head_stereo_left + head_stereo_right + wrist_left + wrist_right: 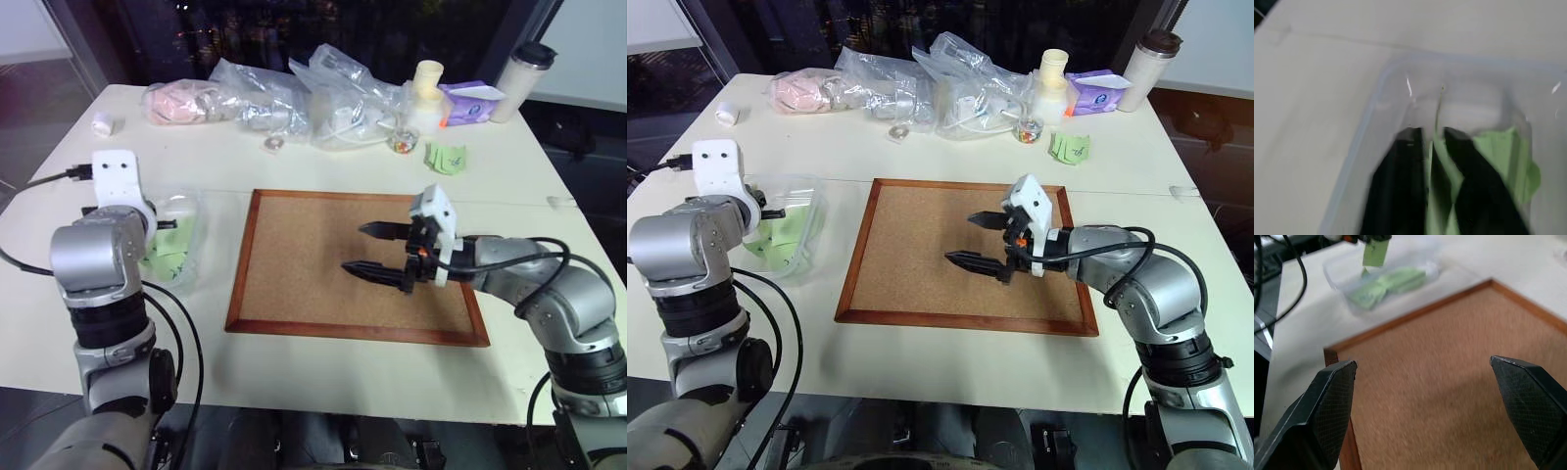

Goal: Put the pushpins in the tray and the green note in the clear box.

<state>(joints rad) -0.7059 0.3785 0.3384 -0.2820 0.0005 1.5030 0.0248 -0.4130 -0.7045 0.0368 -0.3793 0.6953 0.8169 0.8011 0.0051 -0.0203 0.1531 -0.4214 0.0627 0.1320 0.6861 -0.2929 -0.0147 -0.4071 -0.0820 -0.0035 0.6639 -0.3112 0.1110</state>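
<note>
- R claw point(975, 240) over the corkboard point(921, 264), nearest the head cam; fingers spread wide, nothing between them
- Corkboard lies flat mid-bench, wood frame, cork face bare
- L claw point(1367, 239) sits over the clear box point(808, 211) at the bench's left side, just beside the corkboard's left edge
- L wrist view: black fingers point(1400, 181) close together w/ a green note point(1436, 196) between them, inside the box; looks pinched, can't tell if the grip is firm
- R wrist view: that note point(1375, 252) hangs from the L claw above more green slips point(1386, 284) lying in the box
- Another green note point(1070, 147) w/ dark squiggle lies on the bench point(950, 362) past the corkboard's far right corner
- Plastic bags point(950, 73), cup w/ lid point(1146, 69) along the far edge
</note>
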